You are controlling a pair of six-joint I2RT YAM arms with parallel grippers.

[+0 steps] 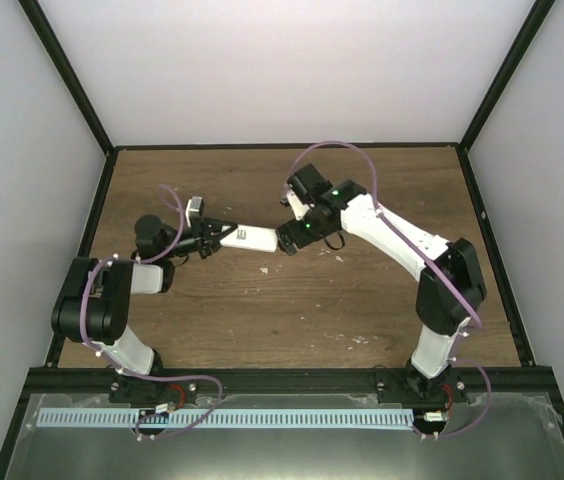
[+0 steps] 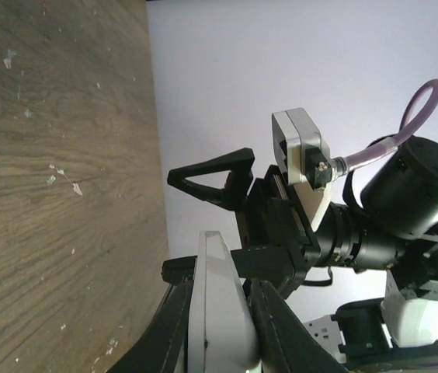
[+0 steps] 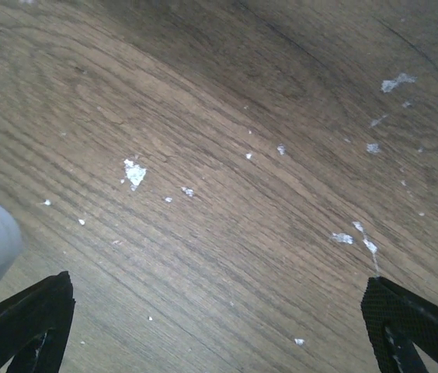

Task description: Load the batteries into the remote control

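Top external view, and the left gripper (image 1: 227,237) has the remote control (image 1: 254,239) clamped by one end, jaws closed tight on its sides. The white bar points out to the right over the middle of the wooden table (image 1: 312,310). Right at the bar's free end sits the right gripper (image 1: 287,240), just beside it, and whether it touches I cannot tell from up here. Over to the left wrist camera: the remote runs up from the bottom of the picture, edge-on between the two black fingers (image 2: 281,326). Beyond its tip one black triangular finger (image 2: 211,175) of the other arm stands out against the pale wall (image 2: 281,62), with that arm's white wrist camera (image 2: 300,151) and a purple cable (image 2: 417,109) behind. Right wrist camera now: jaws spread wide, one fingertip (image 3: 25,322) in each bottom corner, nothing between them but bare wood flecked with pale chips (image 3: 134,172). A rounded white blur, the remote's end, shows at the left edge just above the left-hand fingertip.
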